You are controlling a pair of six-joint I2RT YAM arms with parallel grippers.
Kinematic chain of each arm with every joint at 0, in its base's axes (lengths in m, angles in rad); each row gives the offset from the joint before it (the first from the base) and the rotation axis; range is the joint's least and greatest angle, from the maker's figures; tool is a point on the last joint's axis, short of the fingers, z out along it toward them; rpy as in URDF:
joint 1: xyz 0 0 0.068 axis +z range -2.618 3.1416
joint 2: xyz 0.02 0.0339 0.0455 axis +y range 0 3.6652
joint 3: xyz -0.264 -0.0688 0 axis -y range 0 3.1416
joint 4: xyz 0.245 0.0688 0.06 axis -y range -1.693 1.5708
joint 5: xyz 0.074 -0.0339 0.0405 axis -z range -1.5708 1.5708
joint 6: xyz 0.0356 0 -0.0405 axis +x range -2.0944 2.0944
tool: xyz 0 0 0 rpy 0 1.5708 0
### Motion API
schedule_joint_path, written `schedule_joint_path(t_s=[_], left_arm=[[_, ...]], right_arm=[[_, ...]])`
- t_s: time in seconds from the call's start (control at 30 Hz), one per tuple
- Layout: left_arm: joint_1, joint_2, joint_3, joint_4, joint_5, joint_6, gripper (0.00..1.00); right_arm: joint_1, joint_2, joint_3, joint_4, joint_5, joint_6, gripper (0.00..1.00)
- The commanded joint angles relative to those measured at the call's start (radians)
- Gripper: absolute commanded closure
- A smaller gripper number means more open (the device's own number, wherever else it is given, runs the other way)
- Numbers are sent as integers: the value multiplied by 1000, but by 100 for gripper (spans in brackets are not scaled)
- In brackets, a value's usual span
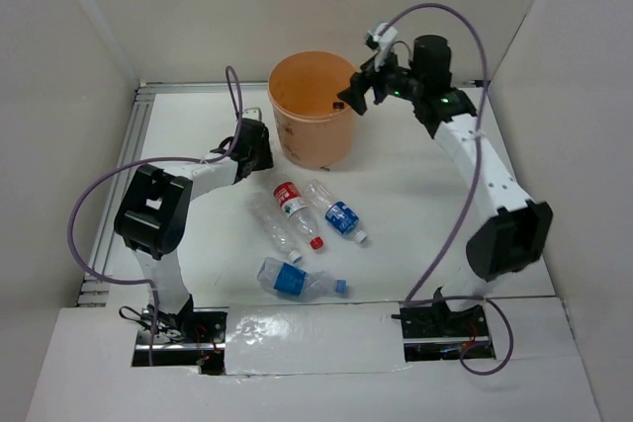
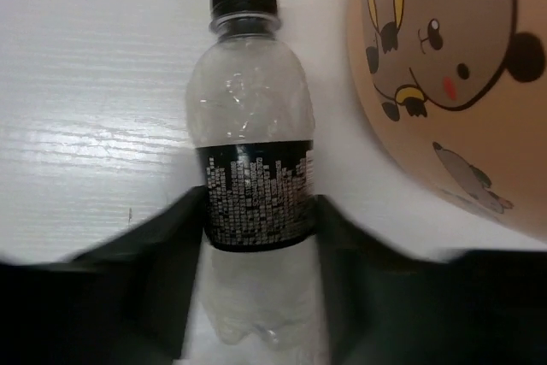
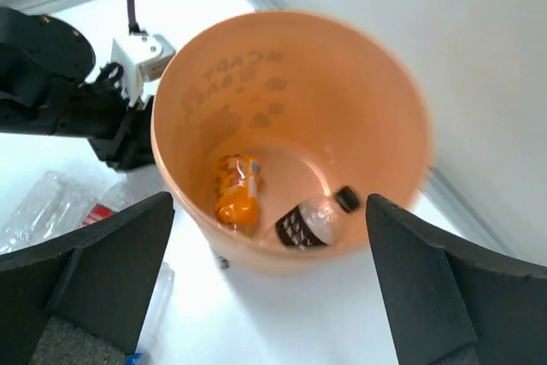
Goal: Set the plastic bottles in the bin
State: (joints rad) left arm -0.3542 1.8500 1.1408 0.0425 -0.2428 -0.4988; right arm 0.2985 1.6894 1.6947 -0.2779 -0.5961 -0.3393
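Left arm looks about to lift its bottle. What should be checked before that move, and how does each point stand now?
1. Left gripper straddles the black-labelled bottle at its label: ok.
2. Grip firm enough to lift: cannot tell.
3. Right gripper open and empty: ok.
4. Bin mouth free for the left arm: not ok, the right gripper hangs over it.
5. Room in the bin: ok, only an orange bottle and a dark-capped bottle lie inside.

The bin (image 1: 313,116) is crowding the left gripper (image 1: 252,145), whose jaws a black-labelled bottle (image 2: 256,203) is filling. The bin's mouth is gaping under the right gripper (image 1: 358,88); four bottles (image 1: 290,200) are cluttering the bench (image 1: 415,205).
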Motion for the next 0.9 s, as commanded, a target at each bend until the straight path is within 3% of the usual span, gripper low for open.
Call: schedule_joint_path(t_s=[0.0,0.07,0.13,0.27,0.3,0.37,0.43,0.47,0.53,0.57,0.6,0.7,0.8,0.87], left_arm=[[17,3,11,5,26,2,61],[17,-59,-22,14,27,2,80],[17,-159,-96,14,14,11,93],[-37,-522,-144,4,-4,94,99],[-37,-523,-144,3,16,94,99],[-51,-619,-92,13,40,120,99],[-74,-632,-5,46,83,129,99],[-74,-617,25,59,101,118,99],[-83,-575,112,118,132,96,99],[-92,-516,146,132,132,85,99],[-101,-480,178,148,141,85,99],[-114,-318,328,169,142,74,97],[-123,-163,462,169,142,74,93],[-132,-91,523,160,142,65,80]], right_arm=[[-65,-177,-120,13,-62,36,0],[-85,-245,-180,-48,-85,4,0],[-113,-298,-311,-84,-120,-47,0],[-124,-387,-521,-246,-215,-269,0],[-124,-387,-521,-271,-215,-305,0],[-124,-398,-601,-284,-225,-323,22],[-124,-407,-650,-284,-234,-333,40],[-115,-407,-650,-284,-244,-333,54],[-104,-384,-674,-294,-245,-333,50],[-104,-367,-675,-308,-232,-333,41],[-90,-367,-684,-308,-217,-333,24],[-64,-343,-696,-293,-173,-323,11],[-32,-323,-696,-261,-142,-276,11],[5,-297,-667,-261,-131,-247,7]])
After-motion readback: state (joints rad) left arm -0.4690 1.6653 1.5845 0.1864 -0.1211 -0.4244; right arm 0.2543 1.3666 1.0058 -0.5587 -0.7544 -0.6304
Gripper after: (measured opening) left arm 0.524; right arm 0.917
